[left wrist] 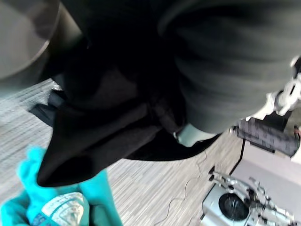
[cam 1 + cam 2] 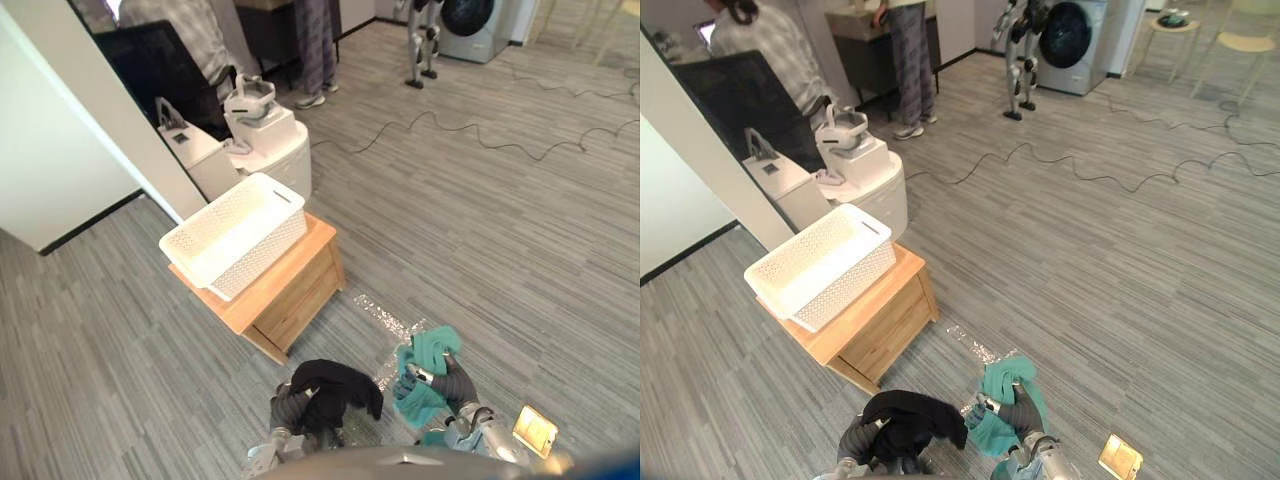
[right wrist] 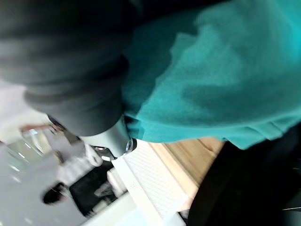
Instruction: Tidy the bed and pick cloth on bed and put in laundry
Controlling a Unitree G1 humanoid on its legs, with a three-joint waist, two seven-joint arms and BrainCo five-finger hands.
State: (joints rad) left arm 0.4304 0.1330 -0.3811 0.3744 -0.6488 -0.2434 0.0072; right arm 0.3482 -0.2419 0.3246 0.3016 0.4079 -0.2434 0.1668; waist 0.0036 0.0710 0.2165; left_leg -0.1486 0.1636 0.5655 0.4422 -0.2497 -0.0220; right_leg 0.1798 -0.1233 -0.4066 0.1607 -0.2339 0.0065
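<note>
A black cloth [image 2: 335, 385] is bunched over my left hand [image 2: 288, 405] at the bottom centre, and the fingers curl into its folds. Just to its right, my right hand [image 2: 452, 382] is shut on a teal cloth [image 2: 425, 362], which stands up above the fingers and hangs below them. The left wrist view has the black cloth [image 1: 117, 108] close up with the teal cloth [image 1: 33, 188] beside it. A white perforated laundry basket [image 2: 270, 245] sits empty on a low wooden bedside table [image 2: 295, 295], ahead and to the left of both hands.
A white wall corner [image 2: 70, 160] stands at the left, with white boxes and a headset [image 2: 250, 100] behind the table. A person's legs [image 2: 315, 50], another robot [image 2: 422, 45] and a washing machine [image 2: 470, 20] are at the far end. A cable [image 2: 470, 135] snakes across the floor; a brass floor plate [image 2: 535, 428] lies beside my right arm.
</note>
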